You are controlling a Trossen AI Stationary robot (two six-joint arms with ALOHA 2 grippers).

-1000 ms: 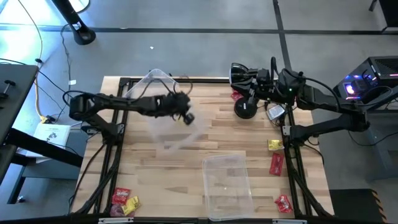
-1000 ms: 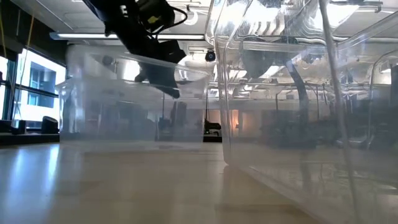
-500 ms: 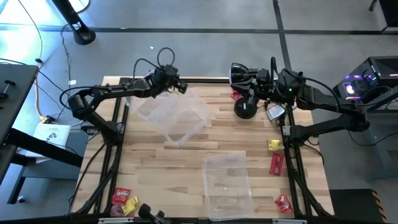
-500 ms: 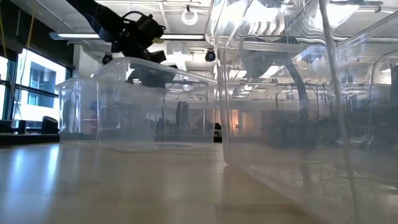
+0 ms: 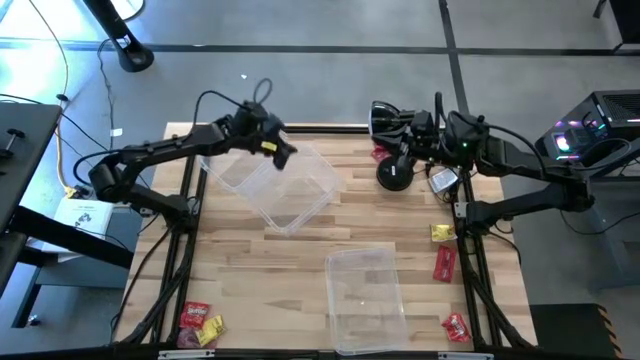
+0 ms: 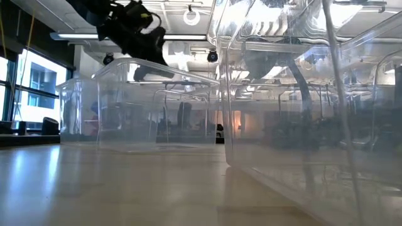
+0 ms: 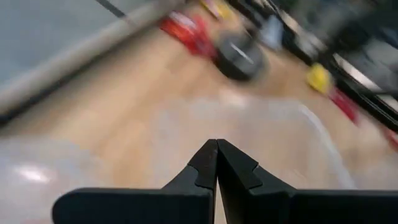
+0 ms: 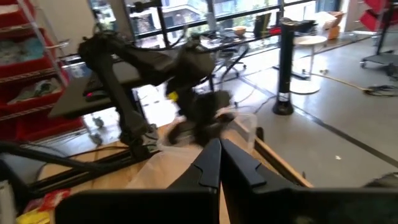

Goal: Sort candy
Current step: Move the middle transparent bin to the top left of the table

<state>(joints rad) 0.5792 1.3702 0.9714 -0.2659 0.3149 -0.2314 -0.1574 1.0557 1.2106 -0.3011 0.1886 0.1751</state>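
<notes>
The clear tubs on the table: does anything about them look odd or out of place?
Two tubs sit askew, turned diagonally to the table edges, while the third tub lies straight. All look empty; the candy lies scattered at the table's corners.

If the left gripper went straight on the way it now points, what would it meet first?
Probably the wall of the clear tub just ahead of the left gripper. Its shut jaws point down over the tub, though depth is unclear.

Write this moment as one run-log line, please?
left gripper: shut, empty, over far tub | right gripper: shut, waiting at far right | candy: all on table, none in tubs
</notes>
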